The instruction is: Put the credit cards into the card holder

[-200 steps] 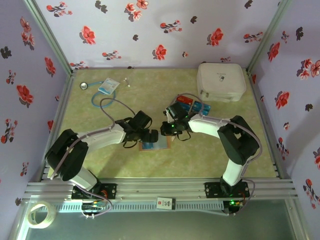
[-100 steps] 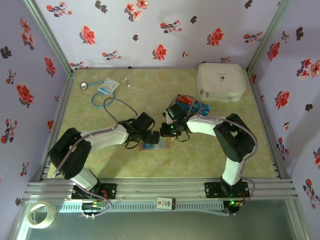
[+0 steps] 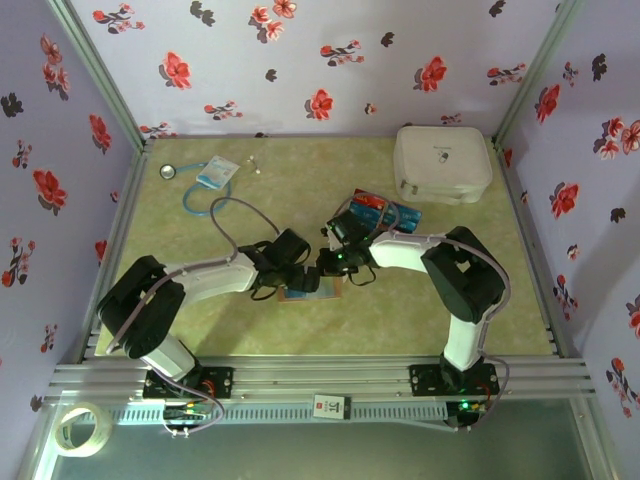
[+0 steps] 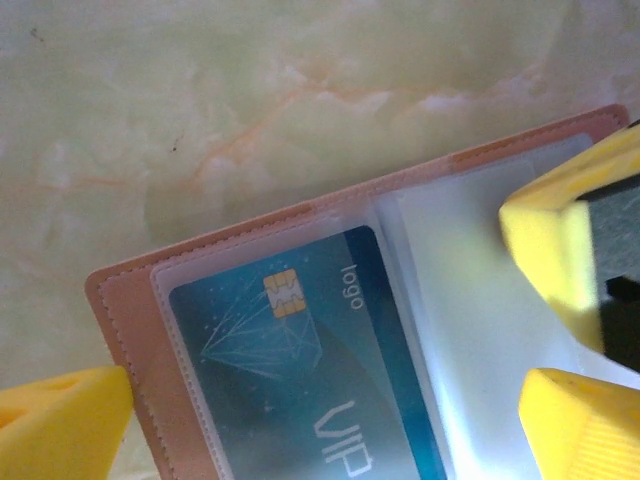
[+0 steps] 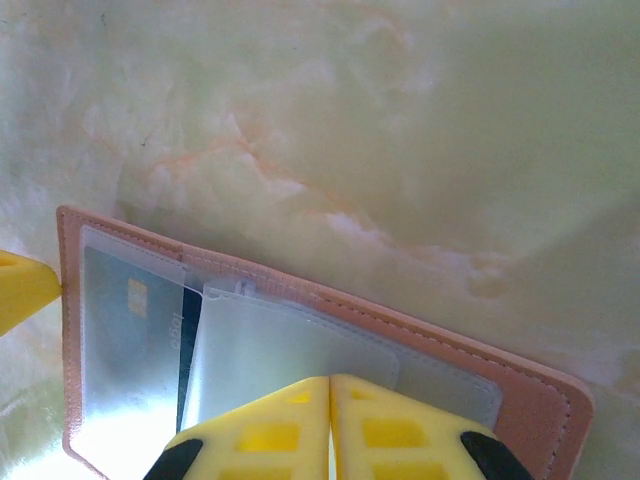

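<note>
Marbled table point(image 5: 450, 120) bears the card holder point(image 5: 300, 345) beneath the closed right tool point(image 5: 330, 400).

Materials and finish as found.
Card holder point(image 4: 130, 320): tan-pink, leather-like, matt, stitched edge. Its sleeves point(image 5: 290, 350): clear glossy plastic. Teal card point(image 4: 300, 390): smooth, printed. Counter point(image 4: 250, 100): smooth, marble-patterned, slight sheen. Jaws: yellow moulded plastic.

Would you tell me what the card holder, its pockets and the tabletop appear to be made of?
Card holder: matte tan-pink leather or imitation, stitched along the edge. Pockets: clear glossy plastic, a teal card showing through. Tabletop: smooth, marble-patterned, possibly printed laminate.
</note>
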`<action>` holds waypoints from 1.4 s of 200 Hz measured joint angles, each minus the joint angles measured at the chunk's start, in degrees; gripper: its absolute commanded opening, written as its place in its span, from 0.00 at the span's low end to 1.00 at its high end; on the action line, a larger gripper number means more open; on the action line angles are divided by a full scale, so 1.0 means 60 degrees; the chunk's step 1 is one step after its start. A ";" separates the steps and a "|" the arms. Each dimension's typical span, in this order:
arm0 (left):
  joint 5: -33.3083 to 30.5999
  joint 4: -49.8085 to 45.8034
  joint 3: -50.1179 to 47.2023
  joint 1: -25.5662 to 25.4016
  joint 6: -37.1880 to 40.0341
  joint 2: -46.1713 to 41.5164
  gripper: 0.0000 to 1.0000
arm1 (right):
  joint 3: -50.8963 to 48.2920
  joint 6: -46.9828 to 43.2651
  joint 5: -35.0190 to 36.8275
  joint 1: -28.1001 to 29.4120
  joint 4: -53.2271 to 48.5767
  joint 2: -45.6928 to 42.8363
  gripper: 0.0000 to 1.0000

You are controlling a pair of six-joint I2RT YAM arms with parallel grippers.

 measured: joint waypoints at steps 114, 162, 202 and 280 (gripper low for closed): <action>-0.0415 0.0226 -0.0248 -0.0076 0.0237 0.0280 1.00 | 0.0080 0.0233 0.0164 -0.0080 -0.0299 -0.0495 0.32; -0.0484 0.0321 -0.0302 -0.0098 0.0237 0.0277 1.00 | -0.0098 0.0397 0.0259 -0.0189 -0.0171 -0.1013 0.36; -0.0517 0.0364 -0.0339 -0.0098 0.0233 0.0255 1.00 | -0.0535 0.0714 0.0178 -0.0186 0.0015 -0.0987 0.37; -0.0521 0.0364 -0.0353 -0.0098 0.0273 0.0240 1.00 | -0.0572 0.1035 0.0157 0.0018 0.0525 -0.0576 0.38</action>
